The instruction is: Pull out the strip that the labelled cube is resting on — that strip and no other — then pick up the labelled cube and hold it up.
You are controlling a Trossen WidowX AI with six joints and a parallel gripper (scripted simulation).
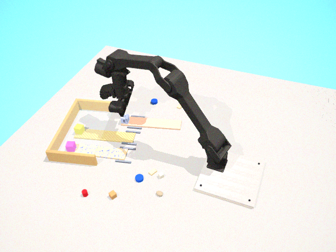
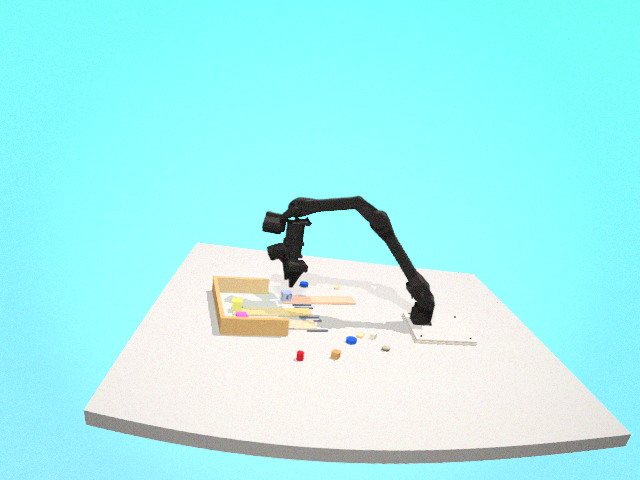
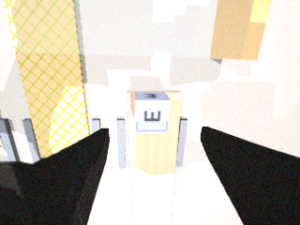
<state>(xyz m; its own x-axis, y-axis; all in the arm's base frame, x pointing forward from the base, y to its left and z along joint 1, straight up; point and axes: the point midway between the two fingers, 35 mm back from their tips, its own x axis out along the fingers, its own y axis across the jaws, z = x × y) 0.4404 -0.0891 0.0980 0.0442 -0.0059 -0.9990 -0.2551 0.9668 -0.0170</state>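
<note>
The pale blue labelled cube [image 1: 124,119] [image 2: 286,295] [image 3: 152,112] shows a dark letter like an E. It sits at the inner end of the plain orange strip [image 1: 165,124] [image 2: 333,300] [image 3: 156,157], which extends out between its guide rails toward the arm's base. My gripper [image 1: 122,114] [image 2: 292,284] [image 3: 156,133] is open and empty, pointing down above the cube. In the wrist view the fingers stand on either side of the strip, with the cube between and slightly beyond the tips. Whether the cube touches the surface beside the strip cannot be seen.
A yellow cube [image 1: 79,129] is at the yellow cross-hatched strip [image 1: 108,136] [image 3: 52,70]; a magenta cube [image 1: 70,146] is by the blue-speckled strip [image 1: 103,151]. Wooden walls [image 1: 71,157] [image 2: 253,326] enclose this area on three sides. Grey rails [image 3: 121,142] flank the strips. Small loose objects lie outside.
</note>
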